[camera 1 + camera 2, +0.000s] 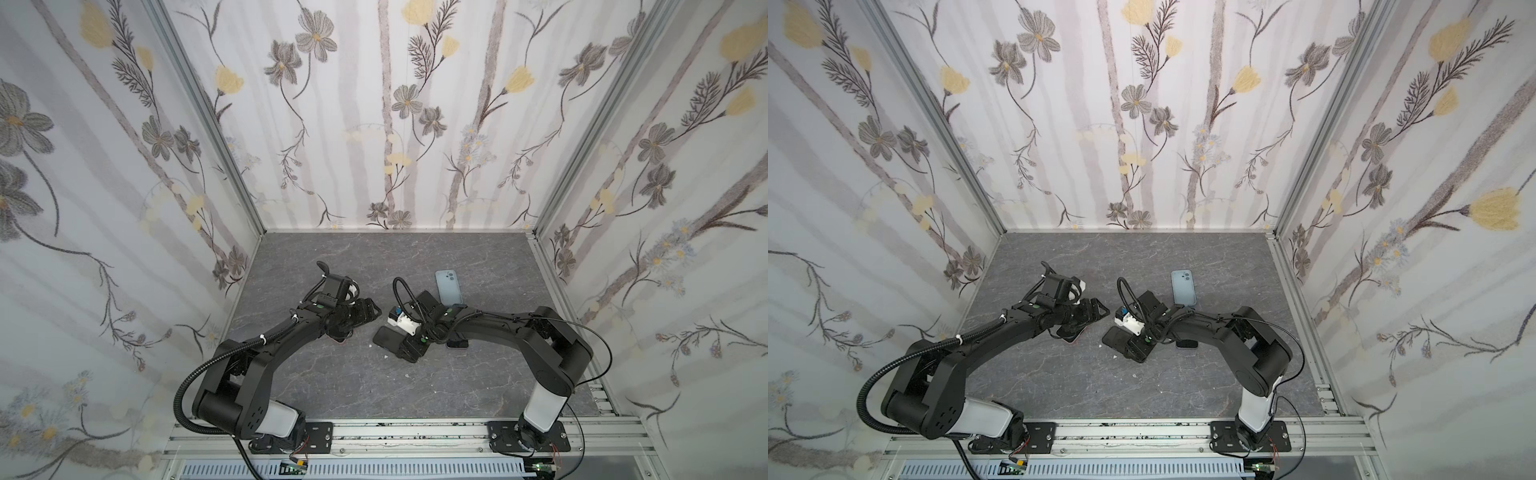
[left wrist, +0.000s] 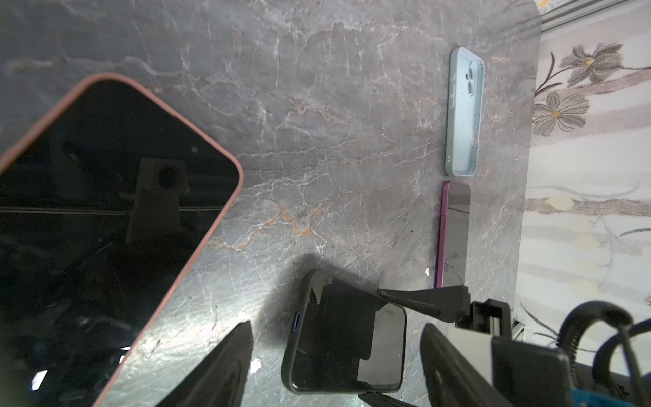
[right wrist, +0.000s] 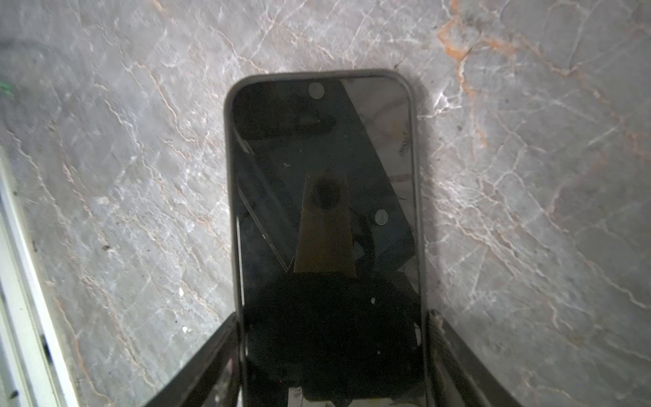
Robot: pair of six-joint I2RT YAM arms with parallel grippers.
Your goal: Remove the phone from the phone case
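A black-screened phone (image 3: 324, 176) sits face up in a dark phone case (image 3: 229, 176) on the grey marbled table. My right gripper (image 3: 333, 315) straddles its near end, with a finger pressed against each long side of the case. In both top views the cased phone (image 1: 383, 336) (image 1: 1115, 337) lies at mid-table under the right gripper (image 1: 390, 343). My left gripper (image 1: 372, 311) hovers just left of it and stands open with nothing in its grip. In the left wrist view the cased phone (image 2: 352, 338) appears between the left gripper's fingers.
A phone in a pink case (image 2: 105, 229) lies face up under the left arm (image 1: 338, 336). An empty light blue case (image 1: 449, 286) (image 2: 463, 116) lies behind the right arm. A purple-edged phone (image 2: 454, 232) lies beside it. Patterned walls close in three sides.
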